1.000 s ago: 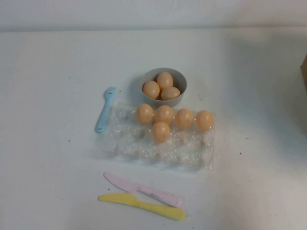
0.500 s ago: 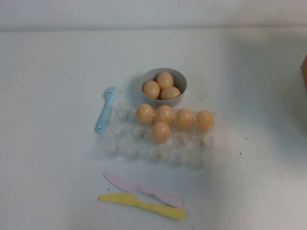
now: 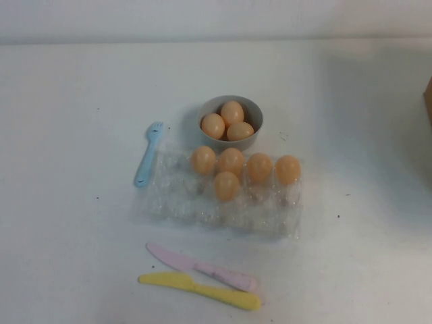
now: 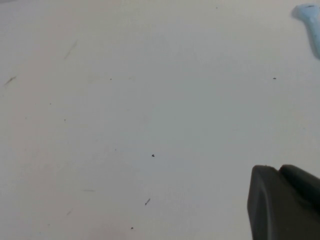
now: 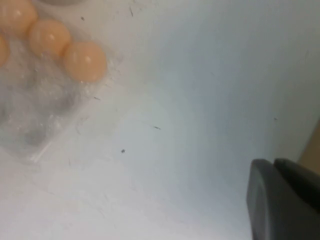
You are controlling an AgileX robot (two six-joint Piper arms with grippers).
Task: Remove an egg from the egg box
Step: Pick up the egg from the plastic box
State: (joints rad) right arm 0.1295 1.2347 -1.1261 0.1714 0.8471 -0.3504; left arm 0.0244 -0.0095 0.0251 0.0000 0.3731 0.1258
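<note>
The clear plastic egg box (image 3: 182,202) lies mid-table in the high view. It holds several pale orange eggs, most in its far row and one egg (image 3: 227,185) in the row in front. Neither arm shows in the high view. My left gripper (image 4: 277,170) is shut and empty above bare table to the left of the box. My right gripper (image 5: 272,162) is shut and empty above bare table to the right of the box. The right wrist view shows the box's corner (image 5: 35,120) and its end egg (image 5: 85,61).
A grey bowl (image 3: 253,111) with three eggs stands just behind the box. A blue fork (image 3: 146,155) lies at the box's left; its tip also shows in the left wrist view (image 4: 310,15). A pink knife (image 3: 202,268) and a yellow knife (image 3: 199,290) lie in front. A brown object (image 3: 428,101) sits at the right edge.
</note>
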